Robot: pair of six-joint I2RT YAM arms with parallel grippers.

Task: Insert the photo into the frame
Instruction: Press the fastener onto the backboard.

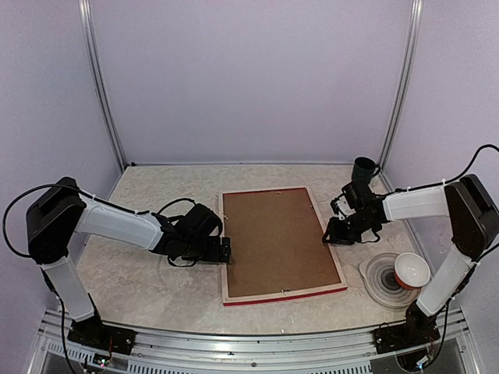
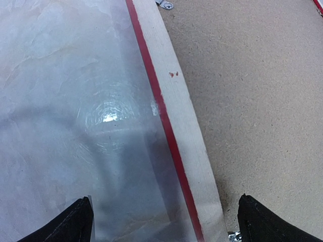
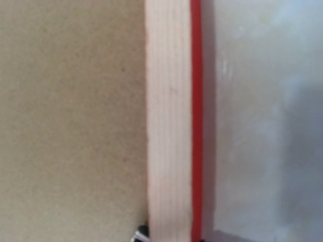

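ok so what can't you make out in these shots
photo: seen in no view; backing board covers the frame, which lies front down
right pincer: right wrist view blurred, jaws cut off at its bottom edge; too small from above to read grip

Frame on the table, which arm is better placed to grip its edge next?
Probably the left. The left gripper is open, with one finger to each side of a rail of the frame. The right gripper sits by the opposite rail, but its fingers barely show.
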